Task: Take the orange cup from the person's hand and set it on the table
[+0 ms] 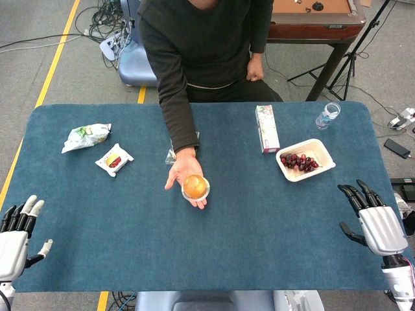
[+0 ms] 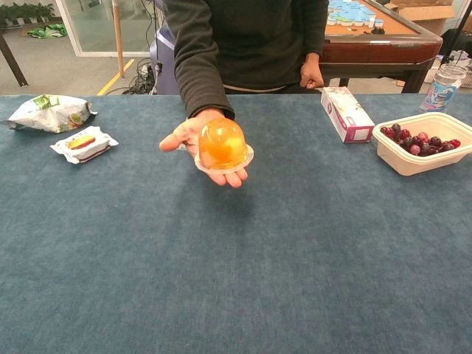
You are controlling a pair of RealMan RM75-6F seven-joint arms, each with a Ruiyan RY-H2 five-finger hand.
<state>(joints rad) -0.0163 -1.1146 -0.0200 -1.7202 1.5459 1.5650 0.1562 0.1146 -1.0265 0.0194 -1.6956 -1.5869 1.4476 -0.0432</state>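
1. At about 8 o'clock on the blue table [image 1: 259,220], the left hand [image 1: 18,236] hovers at the edge, fingers spread and holding nothing; only the head view shows it.
2. At about 10 o'clock lie two snack packets: one green-and-white bag [image 1: 86,137] and, just beside it, one small white packet [image 1: 114,159] with a red and yellow print.
3. Near the centre, one person's hand [image 1: 183,170] is held out palm up above the table, and the one orange cup [image 1: 195,186] sits upside down on that palm, its clear rim against the fingers.
4. At about 1 o'clock stands one pink-and-white box [image 1: 266,128]; just right of it sits one white tray [image 1: 321,151] of dark red grapes [image 1: 299,161].
5. At about 2 o'clock stands one clear water bottle [image 1: 327,116].
6. At about 4 o'clock, the right hand [image 1: 371,214] hovers at the table edge, fingers apart and empty, well apart from the cup.
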